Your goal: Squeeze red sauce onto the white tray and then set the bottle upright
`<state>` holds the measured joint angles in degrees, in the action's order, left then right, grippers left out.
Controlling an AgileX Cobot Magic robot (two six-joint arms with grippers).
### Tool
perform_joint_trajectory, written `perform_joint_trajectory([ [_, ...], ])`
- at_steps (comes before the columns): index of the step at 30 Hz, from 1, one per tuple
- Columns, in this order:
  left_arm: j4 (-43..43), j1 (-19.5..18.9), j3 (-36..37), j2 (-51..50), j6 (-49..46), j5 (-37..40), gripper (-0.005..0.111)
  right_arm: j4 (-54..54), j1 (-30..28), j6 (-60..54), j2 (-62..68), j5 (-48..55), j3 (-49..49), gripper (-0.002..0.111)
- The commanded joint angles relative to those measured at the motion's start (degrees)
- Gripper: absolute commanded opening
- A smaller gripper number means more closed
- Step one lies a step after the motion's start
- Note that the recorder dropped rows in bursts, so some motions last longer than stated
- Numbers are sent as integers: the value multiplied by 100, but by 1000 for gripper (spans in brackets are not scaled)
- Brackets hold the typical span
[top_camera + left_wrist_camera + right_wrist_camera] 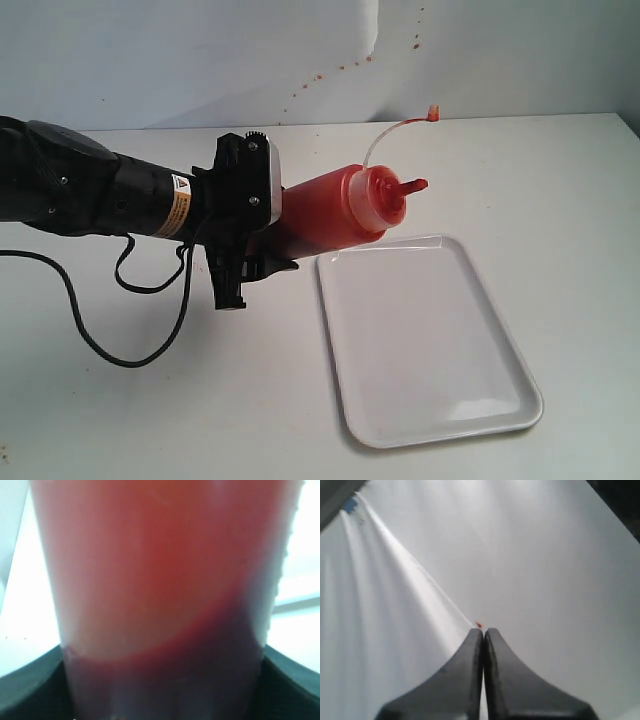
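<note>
My left gripper [262,252] is shut on the bottle [335,210], holding it tipped nearly level above the table. Its whitish cap and red-stained nozzle [410,187] point right, over the far left corner of the white tray [425,335]. The tethered tip cap [432,113] sticks up on its thin strap. Red sauce shows through the bottle's wall [160,580], which fills the left wrist view between the dark fingers [30,680]. No sauce shows on the tray. My right gripper [484,631] is shut and empty, seen only in its wrist view over a white surface.
A black cable [110,320] loops on the white table below the left arm. Small red spatters [320,78] dot the white back wall. A tiny red speck [479,625] lies just past the right gripper's tips.
</note>
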<state>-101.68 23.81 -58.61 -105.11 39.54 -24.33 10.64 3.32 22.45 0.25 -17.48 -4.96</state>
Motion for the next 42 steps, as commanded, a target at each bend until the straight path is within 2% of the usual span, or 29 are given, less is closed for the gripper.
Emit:
perform_joint_trajectory([
  [1, 174, 22, -4, 105, 30, 17, 0, -2127, 12, 262, 113, -369, -1029, 0],
  [3, 174, 22, -4, 105, 30, 17, 0, -3138, 12, 424, 472, -221, -1591, 0],
  [6, 174, 22, -4, 105, 30, 17, 0, -4912, 12, 1311, 1251, 54, -2285, 0],
  [12, 174, 22, -4, 105, 30, 17, 0, -7660, 12, 4226, 2848, 122, -3228, 0],
  [17, 174, 22, -4, 105, 41, 17, 0, -10516, 12, 5841, 4336, -1030, -3512, 0],
  [21, 174, 22, -4, 105, 52, 17, 0, -10711, 12, 6222, 5458, -1633, -3549, 0],
  [27, 174, 22, -4, 105, 214, 82, 0, -10279, 12, 6156, 6516, -1632, -3593, 0],
  [34, 174, 22, 1, 105, 428, 585, 0, -10141, 12, 6156, 6803, -1644, -3918, 0],
  [42, 174, 22, -36, 105, 355, 1403, 0, -9025, 12, 6146, 6819, -1535, -3918, 0],
])
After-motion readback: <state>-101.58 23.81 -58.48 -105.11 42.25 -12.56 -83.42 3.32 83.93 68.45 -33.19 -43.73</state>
